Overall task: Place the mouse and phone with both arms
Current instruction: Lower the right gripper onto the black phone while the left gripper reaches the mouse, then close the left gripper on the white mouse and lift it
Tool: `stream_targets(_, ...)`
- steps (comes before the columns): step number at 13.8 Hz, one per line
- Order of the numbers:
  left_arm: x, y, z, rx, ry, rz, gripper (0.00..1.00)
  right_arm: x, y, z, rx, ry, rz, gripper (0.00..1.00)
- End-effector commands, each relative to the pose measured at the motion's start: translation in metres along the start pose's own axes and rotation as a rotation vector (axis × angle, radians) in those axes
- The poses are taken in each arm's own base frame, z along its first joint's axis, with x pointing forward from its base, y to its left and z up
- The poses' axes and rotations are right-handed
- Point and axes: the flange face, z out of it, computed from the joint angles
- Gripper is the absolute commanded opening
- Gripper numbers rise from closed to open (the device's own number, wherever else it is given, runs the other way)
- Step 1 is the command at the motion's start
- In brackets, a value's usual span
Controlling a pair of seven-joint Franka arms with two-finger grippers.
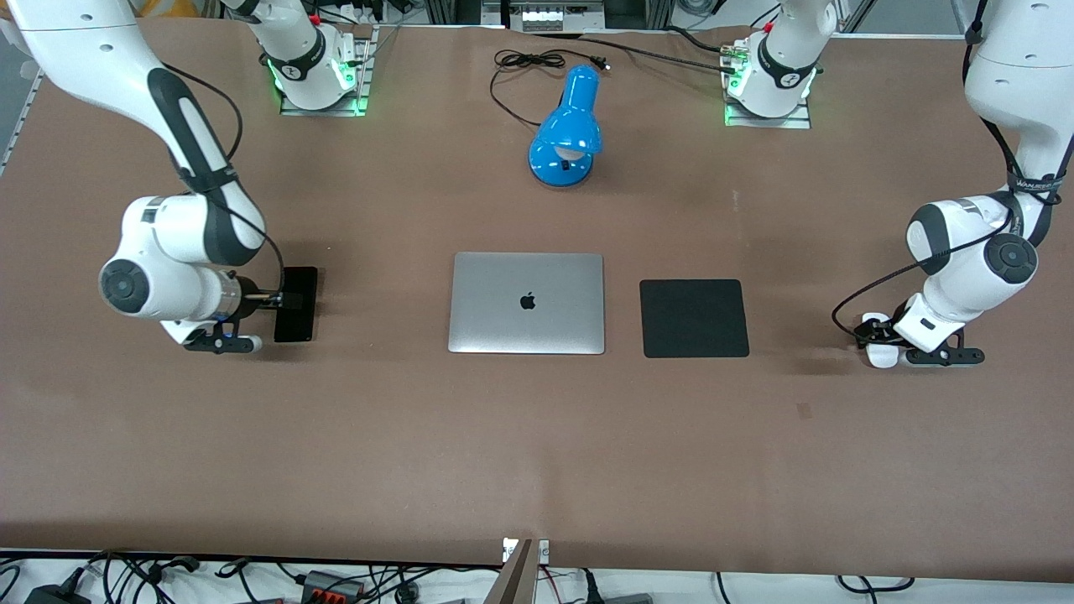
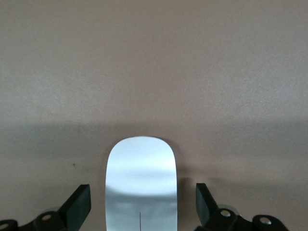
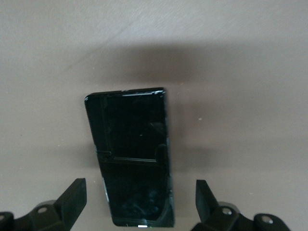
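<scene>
The black phone (image 1: 299,310) lies flat on the brown table toward the right arm's end. My right gripper (image 1: 281,298) is low over it and open. In the right wrist view the phone (image 3: 132,159) lies between the two spread fingers (image 3: 72,197), which do not touch it; the gripper (image 3: 139,199) straddles its end. The white mouse (image 1: 883,356) lies on the table toward the left arm's end, partly hidden under my left gripper (image 1: 873,333). In the left wrist view the mouse (image 2: 141,183) sits between the open fingers (image 2: 79,204) of the gripper (image 2: 142,207), with a gap on each side.
A closed silver laptop (image 1: 526,303) lies mid-table, with a square black mouse pad (image 1: 694,318) beside it toward the left arm's end. A blue desk lamp (image 1: 566,130) and its black cable (image 1: 529,63) lie farther from the front camera.
</scene>
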Motion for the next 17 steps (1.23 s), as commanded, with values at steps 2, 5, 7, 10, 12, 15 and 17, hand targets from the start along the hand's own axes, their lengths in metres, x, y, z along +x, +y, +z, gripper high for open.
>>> stream_targets(2, -0.004, 0.001, 0.006, 0.0, 0.002, 0.026, 0.81, -0.018, -0.005, 0.009, -0.013, 0.026, 0.021, 1.0)
stream_targets(5, -0.004, 0.0, 0.005, 0.0, 0.002, 0.024, 0.53, -0.025, -0.004, 0.025, -0.015, 0.065, 0.01, 1.0)
stream_targets(7, -0.004, 0.001, 0.006, -0.001, -0.001, 0.024, 0.38, -0.026, -0.003, 0.026, -0.022, 0.065, 0.005, 1.0)
stream_targets(10, 0.006, 0.002, -0.013, 0.007, 0.027, 0.022, 0.33, -0.028, -0.004, 0.03, -0.023, 0.058, 0.002, 1.0)
stream_targets(12, 0.015, 0.01, -0.039, 0.012, 0.029, 0.037, 0.34, -0.029, -0.004, 0.031, -0.027, 0.056, -0.003, 1.0)
stream_targets(15, 0.052, 0.036, -0.097, -0.008, -0.105, 0.053, 0.34, -0.03, -0.004, 0.033, -0.04, 0.059, -0.023, 1.0)
stream_targets(17, 0.073, 0.056, -0.134, -0.016, -0.2, 0.033, 0.34, -0.031, -0.004, 0.033, -0.042, 0.059, -0.024, 1.0)
